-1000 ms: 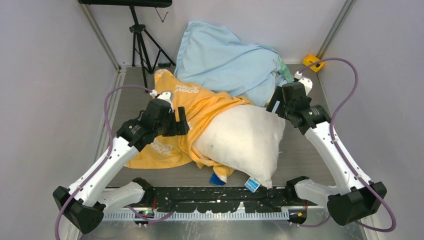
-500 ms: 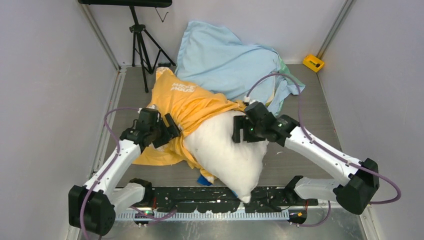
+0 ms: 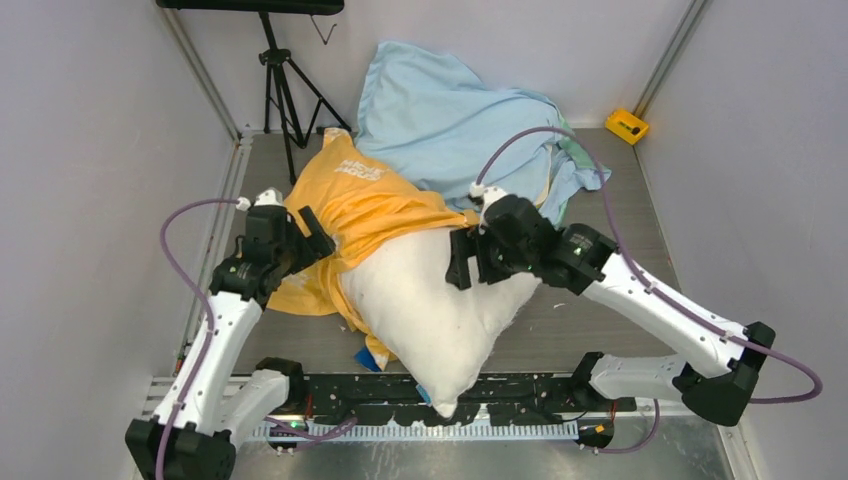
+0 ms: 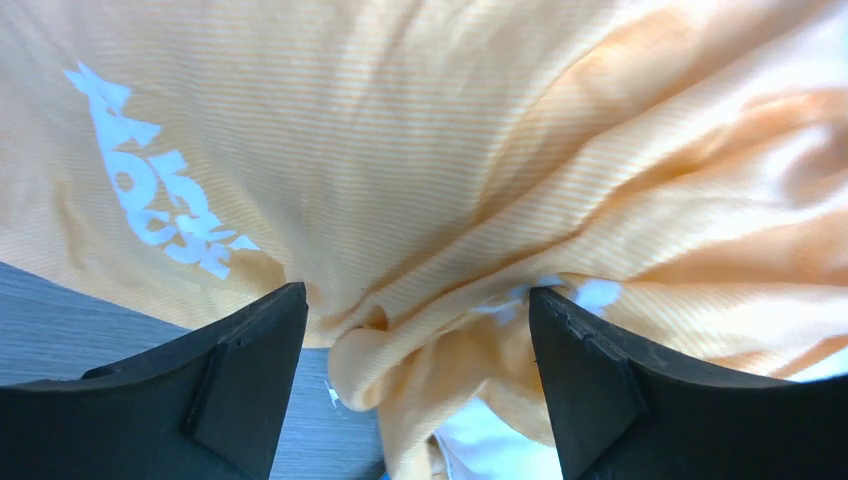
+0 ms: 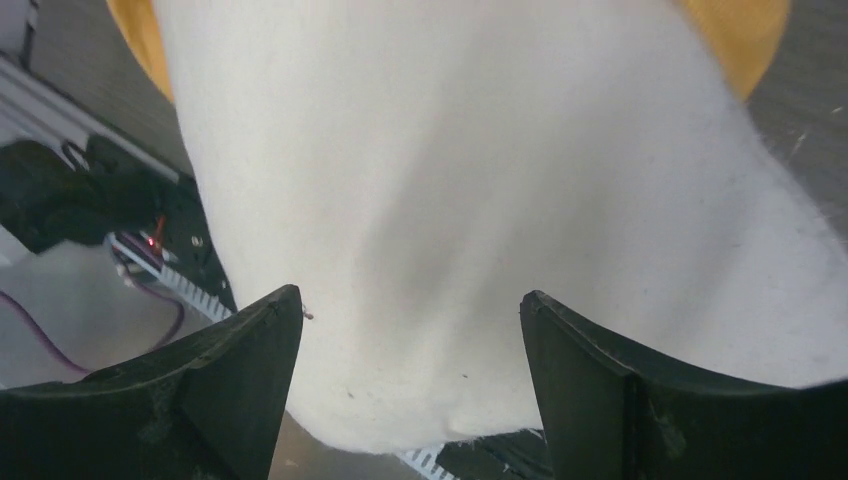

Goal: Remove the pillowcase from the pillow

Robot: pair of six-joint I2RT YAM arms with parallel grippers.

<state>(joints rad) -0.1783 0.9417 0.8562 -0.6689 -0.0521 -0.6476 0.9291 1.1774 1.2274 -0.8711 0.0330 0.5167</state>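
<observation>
The orange-yellow pillowcase [image 3: 365, 205] with a white printed mark lies bunched on the far-left end of the white pillow [image 3: 430, 310]. The pillow's near corner hangs over the front rail. My left gripper [image 3: 316, 243] is open at the pillowcase's left edge. In the left wrist view a fold of pillowcase [image 4: 420, 200] sits between the wide-apart fingers of that gripper [image 4: 415, 300]. My right gripper [image 3: 463, 262] is open over the pillow's far right side. In the right wrist view the pillow [image 5: 450, 180] fills the gap in the right gripper [image 5: 410, 300].
A pale light-blue cloth [image 3: 450, 120] lies heaped at the back. A black tripod [image 3: 285, 85] stands at the back left. A small yellow object [image 3: 625, 125] sits at the back right. The black front rail [image 3: 540, 395] runs along the near edge. Walls close in on both sides.
The right arm swung left from over the pillow's upper right edge to the pillow's far side. The left arm pulled left. The pillow and pillowcase shifted left, and the pillow's near corner now overhangs the rail.
</observation>
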